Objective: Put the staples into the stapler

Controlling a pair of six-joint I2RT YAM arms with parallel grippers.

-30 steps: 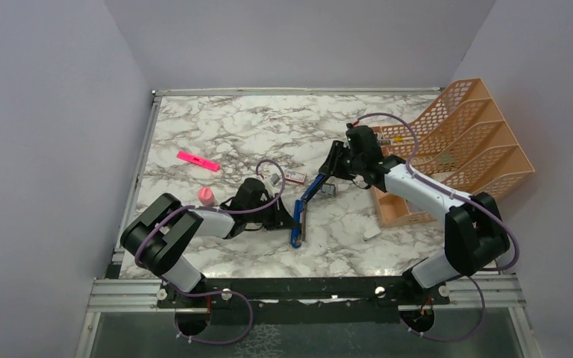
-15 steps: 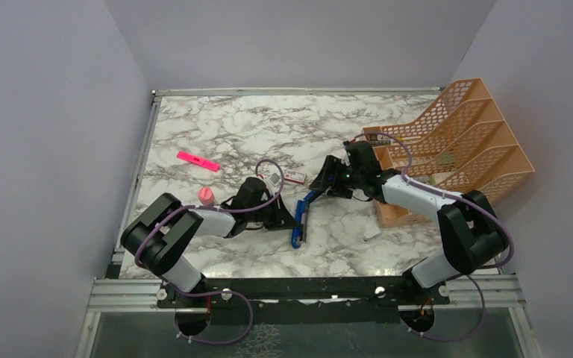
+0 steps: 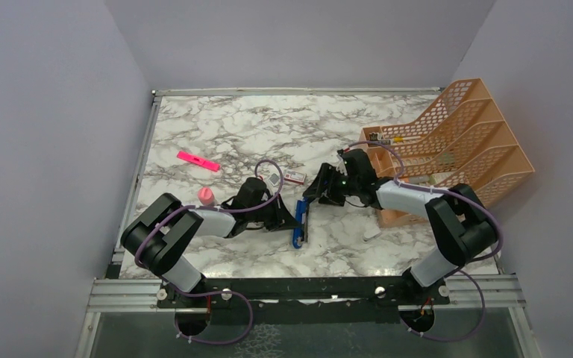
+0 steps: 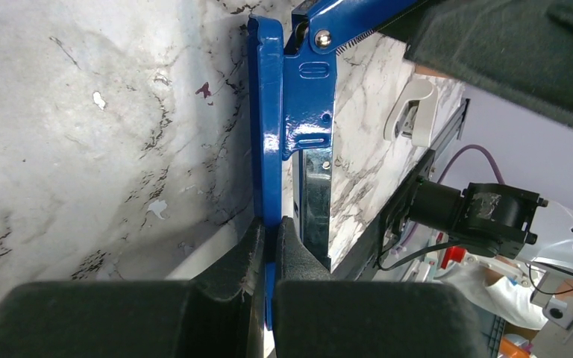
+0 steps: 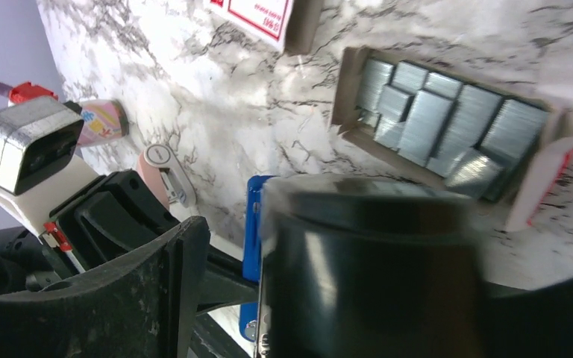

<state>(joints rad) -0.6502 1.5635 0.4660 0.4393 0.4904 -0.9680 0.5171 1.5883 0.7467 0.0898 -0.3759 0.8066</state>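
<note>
Near edge: a black and silver metal rail point(image 3: 306, 287) runs across the table's front, nearer than the stapler, and both arms are bolted to it.
Surface: a white marble-patterned tabletop with grey veins point(image 3: 231, 123), matt and evenly lit.
Small piece: a little white plastic piece point(image 3: 371, 233) lies to the right of the stapler, a touch nearer than it.
Stapler: the slim blue metal stapler with a black underside point(image 3: 297, 224) lies mid-table, end-on to the rail, its top arm swung up from the hinge.
Left gripper point(image 4: 270, 227): reaching in from the stapler's left, pinched tight on the thin blue edge of its lower arm.
Right gripper point(image 3: 321, 190): low over the stapler's far end with its jaws apart. The blue end shows in the gap, and I cannot tell if it touches.
Staples: grey metallic blocks of staples point(image 5: 448, 123) sit in an open cardboard drawer just beyond the stapler.
Box: the red-and-white box sleeve point(image 3: 293, 177) lies just past the stapler's far end.
Eraser: a small pink rounded eraser point(image 3: 206, 195) stands well to the stapler's left.
Marker: a bright pink marker point(image 3: 198, 160) lies farther left and beyond.
File tray: an orange mesh plastic tiered file tray point(image 3: 455, 142) sits far to the stapler's right, against the wall.
Room: plain pale lilac walls point(image 3: 306, 37) close in on three sides.
</note>
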